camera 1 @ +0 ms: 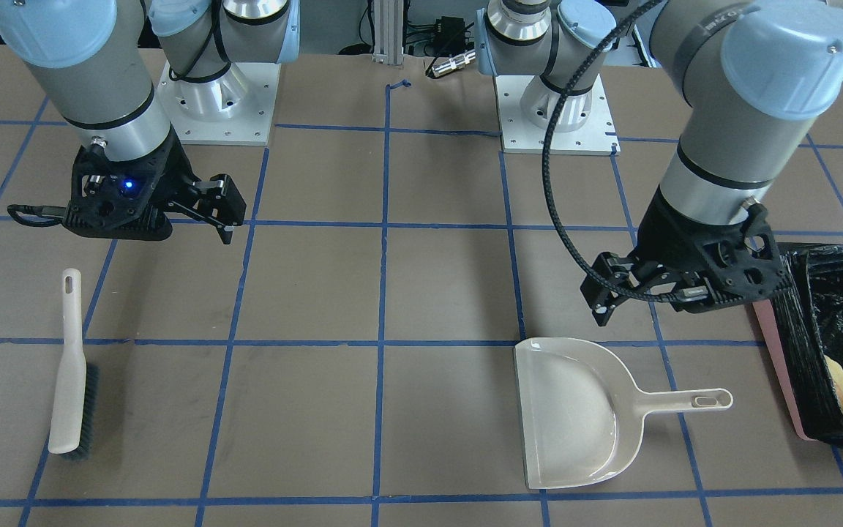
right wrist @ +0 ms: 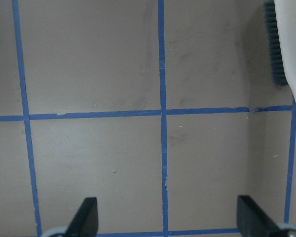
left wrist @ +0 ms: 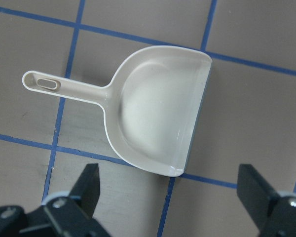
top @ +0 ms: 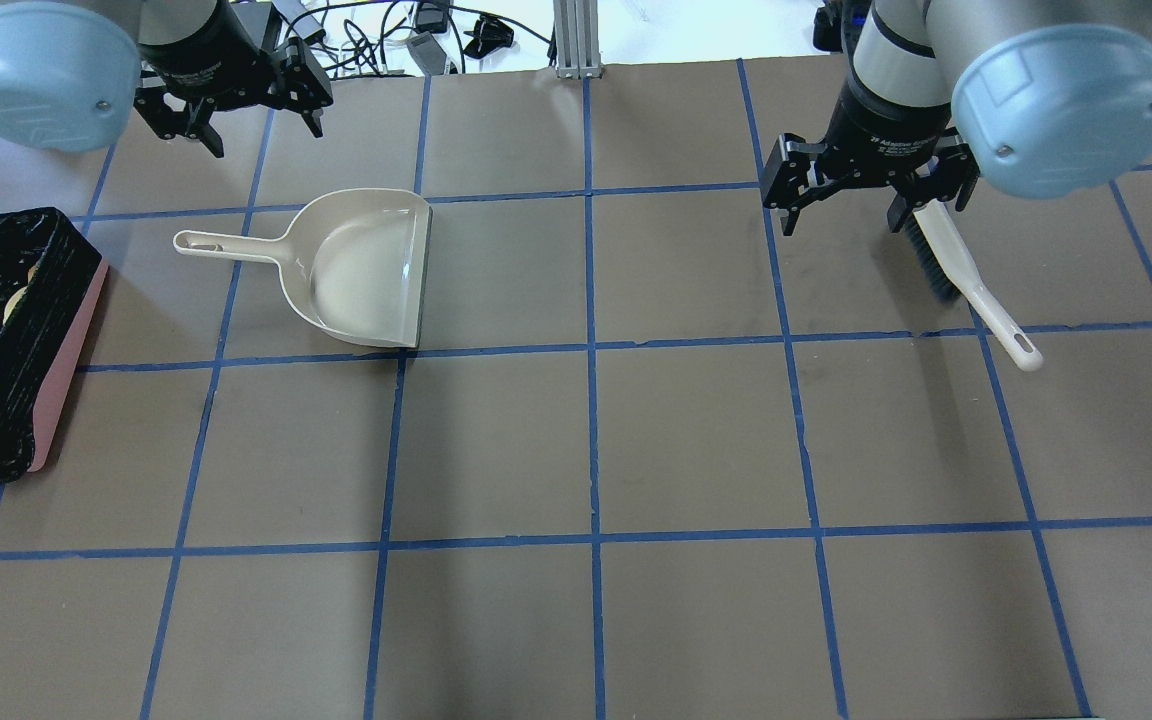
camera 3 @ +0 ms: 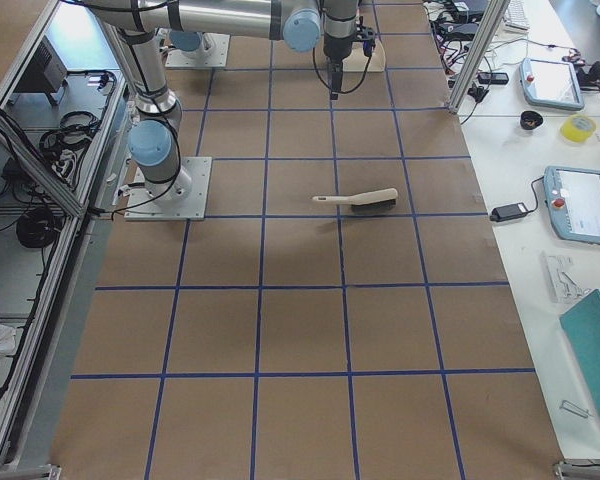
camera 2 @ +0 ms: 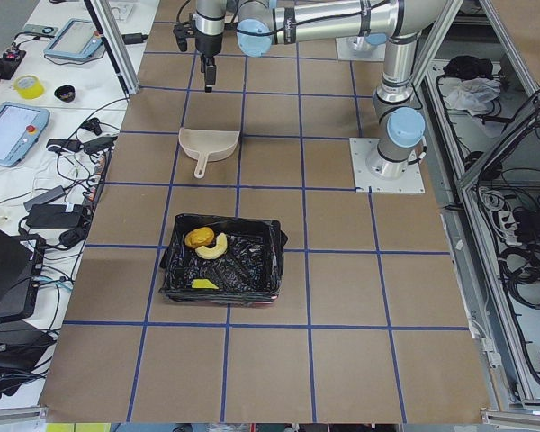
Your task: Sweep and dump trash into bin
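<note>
Though overhead crops bin (top: 68, 370), left view shows trash (camera 2: 209, 248).

I'm seeing a beige dustpan (top: 361, 270) and a beige, dark-bristled brush (camera 1: 69, 380) on my brown, blue-gridded table (top: 696, 440), plus a pink bin (top: 64, 370) lined glossy black.

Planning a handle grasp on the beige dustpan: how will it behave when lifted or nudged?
The dustpan looks like thin glossy moulded plastic: probably stiff, light, somewhat slippery. Its narrow handle sticks out from the wide scoop, so gripped there it may sag scoop-down. Lying flat, a nudge should slide it, not tip it.
</note>
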